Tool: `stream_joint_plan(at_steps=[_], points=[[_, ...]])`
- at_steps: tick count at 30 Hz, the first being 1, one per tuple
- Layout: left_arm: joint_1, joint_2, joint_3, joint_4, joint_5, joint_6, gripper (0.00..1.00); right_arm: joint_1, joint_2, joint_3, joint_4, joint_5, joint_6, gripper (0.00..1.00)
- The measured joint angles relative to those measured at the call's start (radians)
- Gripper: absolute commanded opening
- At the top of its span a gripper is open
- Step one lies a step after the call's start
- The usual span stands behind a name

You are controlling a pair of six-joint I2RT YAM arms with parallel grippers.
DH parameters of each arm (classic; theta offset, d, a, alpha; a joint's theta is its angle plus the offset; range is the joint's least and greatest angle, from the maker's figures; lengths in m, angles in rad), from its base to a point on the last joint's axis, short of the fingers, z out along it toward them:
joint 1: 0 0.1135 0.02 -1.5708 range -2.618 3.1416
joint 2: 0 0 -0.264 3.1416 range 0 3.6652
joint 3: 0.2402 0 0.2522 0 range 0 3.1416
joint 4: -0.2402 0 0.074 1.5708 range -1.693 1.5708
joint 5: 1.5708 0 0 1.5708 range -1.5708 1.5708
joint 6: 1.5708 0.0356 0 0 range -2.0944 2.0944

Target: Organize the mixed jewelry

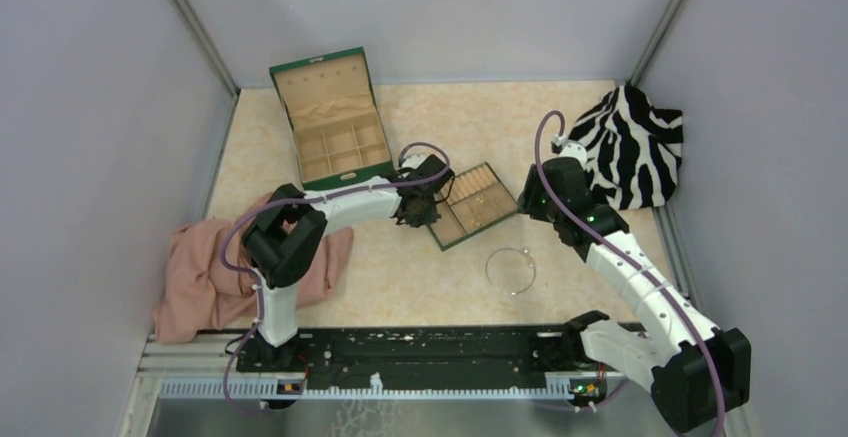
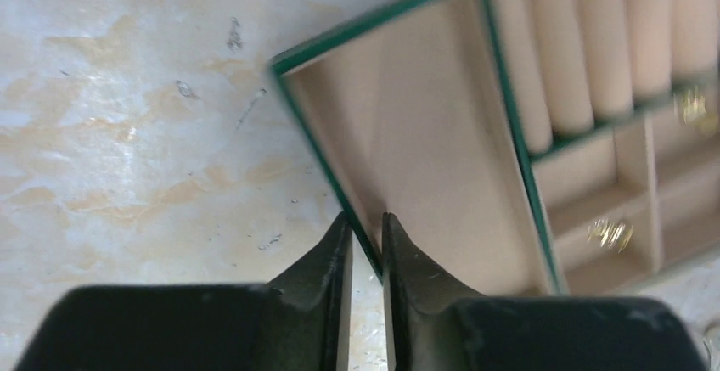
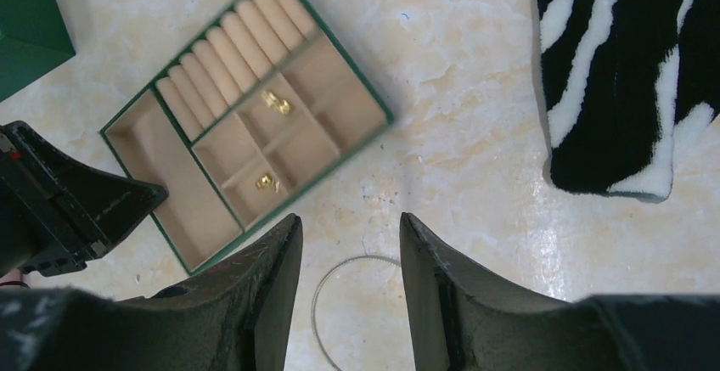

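Two gold pieces sit in separate small compartments of the tray, but the wire hoop lies loose on the table just beside it, so I'd call the sorting partly done. The left gripper has its jaws nipped on the tray's rim. The right gripper hangs open and empty over the table by the tray's right corner.

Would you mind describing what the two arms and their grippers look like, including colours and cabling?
Both arms, the left arm and the right arm, have white links joined by chunky black joint housings. A purple cable loops along each. The left gripper and right gripper are black, with two flat fingers tapering to scuffed wedge tips.
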Motion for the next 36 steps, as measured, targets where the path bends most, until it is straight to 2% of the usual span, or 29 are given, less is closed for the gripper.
stream_joint_plan(at_steps=[6, 13, 19, 30, 36], points=[[0.000, 0.000, 0.003, -0.022, -0.056, 0.015, 0.00, 0.000, -0.006, 0.000, 0.000, 0.000, 0.000, 0.46], [0.018, -0.004, 0.005, -0.072, -0.133, 0.022, 0.00, 0.000, -0.006, 0.000, 0.000, -0.002, -0.001, 0.46], [0.088, -0.023, 0.003, -0.119, -0.137, 0.062, 0.00, 0.000, -0.006, 0.000, 0.000, -0.003, -0.009, 0.46], [0.262, -0.090, 0.091, -0.187, -0.037, 0.372, 0.00, 0.000, -0.005, -0.013, 0.001, -0.006, -0.018, 0.46], [0.414, -0.183, 0.132, -0.207, 0.029, 0.524, 0.00, 0.000, 0.016, -0.013, 0.016, -0.013, -0.024, 0.46]])
